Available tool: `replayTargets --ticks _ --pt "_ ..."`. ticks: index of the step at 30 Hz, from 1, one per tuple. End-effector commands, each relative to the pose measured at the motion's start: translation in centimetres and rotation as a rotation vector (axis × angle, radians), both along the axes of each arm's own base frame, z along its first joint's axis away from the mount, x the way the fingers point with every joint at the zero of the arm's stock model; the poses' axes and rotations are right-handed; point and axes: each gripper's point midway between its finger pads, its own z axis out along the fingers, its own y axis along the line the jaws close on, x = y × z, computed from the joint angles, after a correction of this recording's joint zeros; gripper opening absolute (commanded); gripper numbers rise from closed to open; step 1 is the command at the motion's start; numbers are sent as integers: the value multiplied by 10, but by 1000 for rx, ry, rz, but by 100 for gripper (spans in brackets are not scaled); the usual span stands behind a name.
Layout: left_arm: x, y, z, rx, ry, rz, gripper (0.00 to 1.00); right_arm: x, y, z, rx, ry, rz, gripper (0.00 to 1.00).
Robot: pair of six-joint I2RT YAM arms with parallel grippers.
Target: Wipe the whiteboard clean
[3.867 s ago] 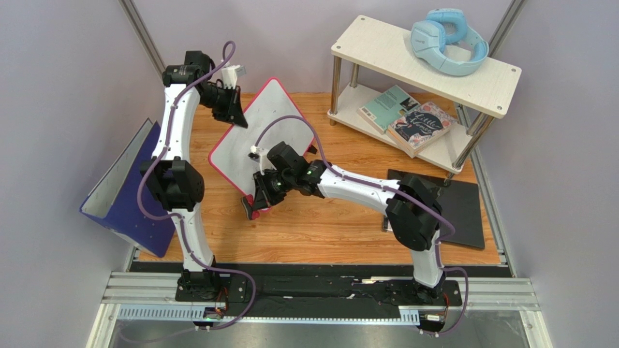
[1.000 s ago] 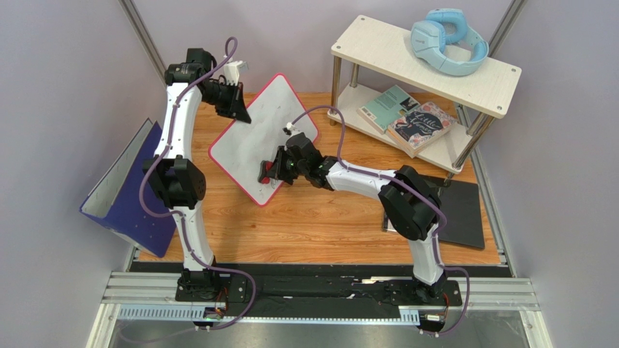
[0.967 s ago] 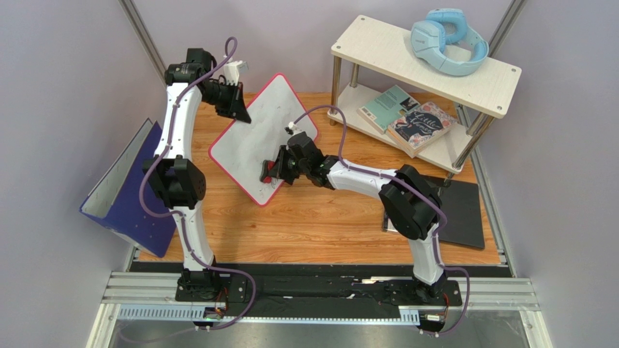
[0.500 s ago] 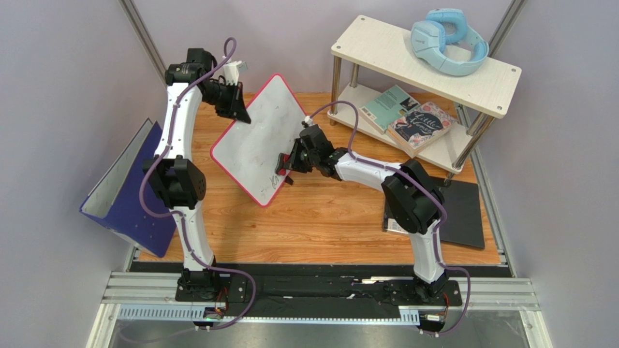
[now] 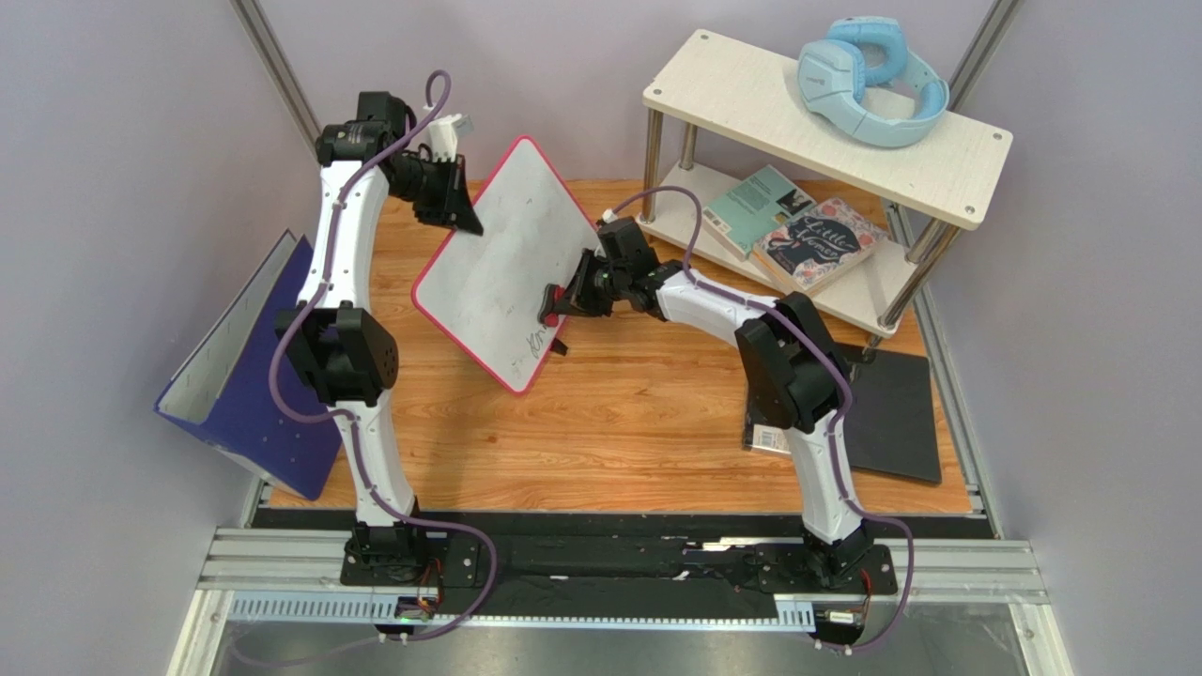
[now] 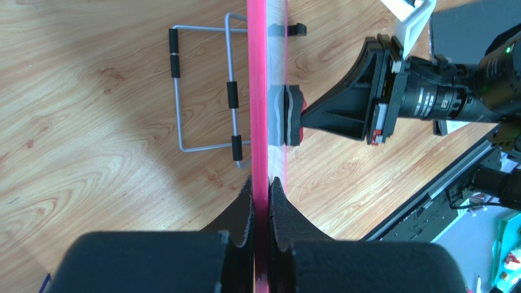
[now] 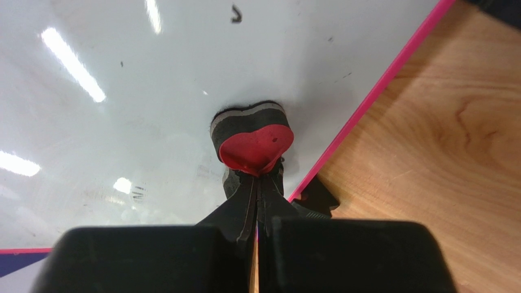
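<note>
The left fingers (image 6: 243, 210) are clamping the pink rim of the whiteboard (image 5: 501, 268) and holding it tilted up over the far-left part of the worktop (image 5: 635, 423). I cannot tell whether its lowest corner is resting on the wood. Behind the board, a wire stand (image 6: 205, 91) is lying flat.

The right fingers (image 7: 241, 204) are pinching together on the red heart-shaped back of the eraser (image 7: 254, 143). Its grey felt is pressing against the white face, close to the rim that is facing the right edge of the worktop.

This looks like a wiping pass in progress, with part of the job remaining. A scribble (image 5: 538, 338) is showing near the board's lowest corner, and a small dark mark (image 7: 235, 13) is sitting further along the face.

Doing it well is mostly a matter of balance. The board is gripped at one rim only, so a hard push from the eraser is likely to be swinging or bending it in that clamp. The left arm is therefore needing to brace against each stroke while the right is pressing only firmly enough for full felt contact. The felt should be travelling flat, not on an edge, in overlapping passes towards the scribble. It should be stopping short of the pink rim, where it could be catching and twisting in the pinch.
</note>
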Motion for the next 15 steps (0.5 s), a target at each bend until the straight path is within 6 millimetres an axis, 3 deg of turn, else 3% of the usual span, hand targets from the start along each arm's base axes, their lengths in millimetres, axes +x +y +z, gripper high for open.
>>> replayTargets --ticks 1,5,7,15 --pt "0 12 -2 117 -52 -40 0 65 -19 3 -25 -122 -158 0" --pt "0 12 -2 115 -50 -38 0 75 -19 3 -28 -120 -144 0" --pt "0 12 -3 113 -48 -38 0 66 -9 -3 -26 -112 -99 0" --pt "1 12 -4 114 -44 -30 0 -1 26 -28 -55 -97 74 0"
